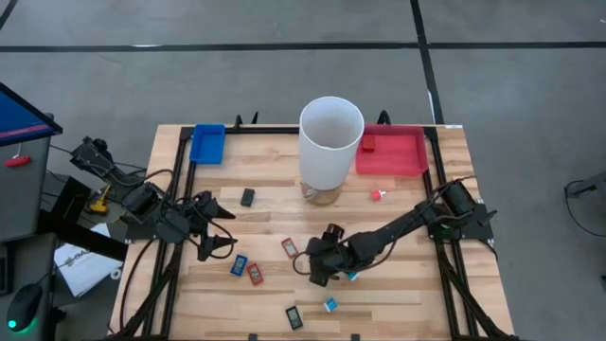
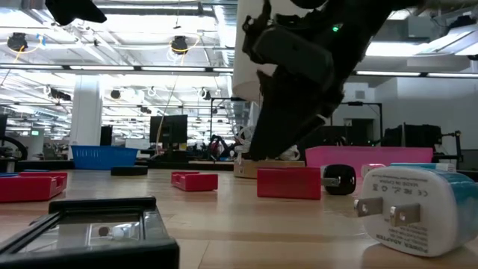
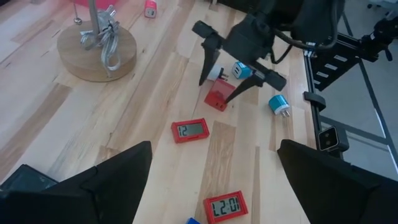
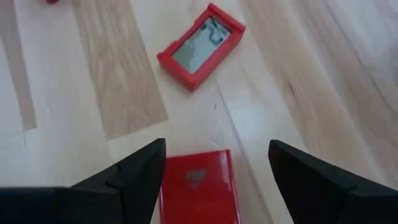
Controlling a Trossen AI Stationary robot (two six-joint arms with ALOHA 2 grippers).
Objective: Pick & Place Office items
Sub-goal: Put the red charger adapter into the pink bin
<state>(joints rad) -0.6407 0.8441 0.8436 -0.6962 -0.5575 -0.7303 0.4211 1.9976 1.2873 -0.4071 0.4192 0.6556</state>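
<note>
Black clock (image 2: 89, 228) and blue-white plug (image 2: 414, 205) lie nearest. Upper right, red tray (image 1: 402, 161) holds one red piece (image 1: 368, 145); blue tray (image 1: 207, 144) upper left. Right gripper (image 1: 324, 271) fingers spread over a red block (image 4: 199, 186), centre worktop (image 1: 398, 294); left gripper (image 1: 210, 239) open, empty.

Readable txt, desk:
- Red clock (image 3: 191, 130), mid-desk nr the wooden base (image 3: 96, 51): LCD shows "12".
- 2nd red clock (image 3: 224, 206), closer to the left-arm side: LCD "12:01".
- Blue-white plug (image 2: 415, 208), front edge: moulded print, illegible.
</note>
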